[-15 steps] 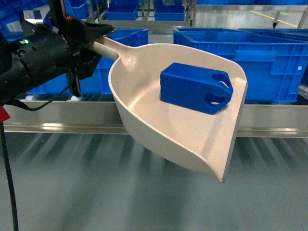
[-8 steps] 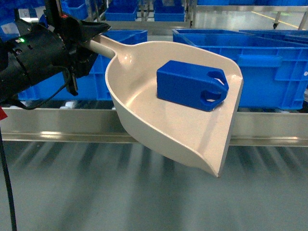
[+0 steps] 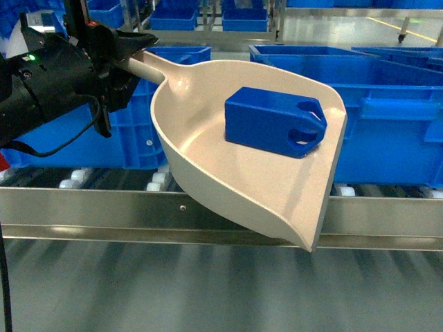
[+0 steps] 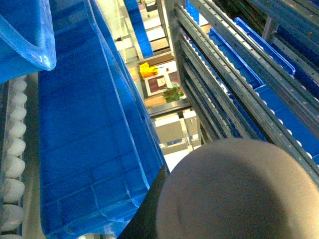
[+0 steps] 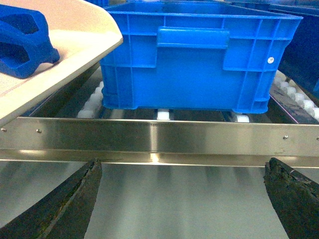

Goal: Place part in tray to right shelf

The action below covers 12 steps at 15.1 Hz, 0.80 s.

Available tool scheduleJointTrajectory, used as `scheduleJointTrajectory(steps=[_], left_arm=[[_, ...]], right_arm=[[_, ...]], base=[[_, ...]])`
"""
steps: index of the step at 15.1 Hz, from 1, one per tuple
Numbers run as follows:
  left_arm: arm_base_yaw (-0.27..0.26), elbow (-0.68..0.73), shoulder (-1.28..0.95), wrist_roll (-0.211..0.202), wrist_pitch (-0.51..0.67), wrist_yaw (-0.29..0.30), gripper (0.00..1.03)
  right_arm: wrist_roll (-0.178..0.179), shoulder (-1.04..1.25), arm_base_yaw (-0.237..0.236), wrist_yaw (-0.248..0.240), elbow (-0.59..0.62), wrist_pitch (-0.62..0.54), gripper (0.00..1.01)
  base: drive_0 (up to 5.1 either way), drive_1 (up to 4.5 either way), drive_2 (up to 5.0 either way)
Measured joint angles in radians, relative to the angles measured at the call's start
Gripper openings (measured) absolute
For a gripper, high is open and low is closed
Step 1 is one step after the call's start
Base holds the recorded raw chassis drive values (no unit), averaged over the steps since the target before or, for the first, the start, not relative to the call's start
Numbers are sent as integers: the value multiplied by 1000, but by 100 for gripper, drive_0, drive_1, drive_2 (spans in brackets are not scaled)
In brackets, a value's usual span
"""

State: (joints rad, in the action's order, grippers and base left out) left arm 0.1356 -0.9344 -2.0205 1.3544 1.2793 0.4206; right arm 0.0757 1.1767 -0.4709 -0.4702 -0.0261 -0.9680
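The part, a small bright blue block with two looped lugs, lies inside the tray, a beige scoop held tilted in the air. The scoop's front lip hangs over the steel front beam of the right shelf. My left gripper is shut on the tray's handle at upper left. In the left wrist view the tray's rounded back fills the lower right beside one dark finger. My right gripper is open and empty in front of the shelf beam. The part and the tray show at that view's upper left.
Large blue crates stand on the shelf's white rollers behind the tray. One crate sits just past the beam in the right wrist view. More racks and crates stand further back. Grey floor lies below the beam.
The tray with the part has shifted slightly left and up. The shelf beam now sits lower in the head view, and the white rollers behind it have come into sight.
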Motion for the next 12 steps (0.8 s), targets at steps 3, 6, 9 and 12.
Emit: scheduleJointTrajectory(steps=[3,6,9,12], left_arm=[[0,0,0,0,0,-1,14],[0,0,0,0,1,0,14],[0,0,0,0,1,0,14],[0,0,0,0,1,0,14]], right_arm=[[0,0,0,0,0,0,98],[0,0,0,0,0,0,98],[0,0,0,0,0,0,98],[0,0,0,0,0,0,98]], base=[[11,392,-371],[11,392,-371],[11,392,-371],[11,392,-371]])
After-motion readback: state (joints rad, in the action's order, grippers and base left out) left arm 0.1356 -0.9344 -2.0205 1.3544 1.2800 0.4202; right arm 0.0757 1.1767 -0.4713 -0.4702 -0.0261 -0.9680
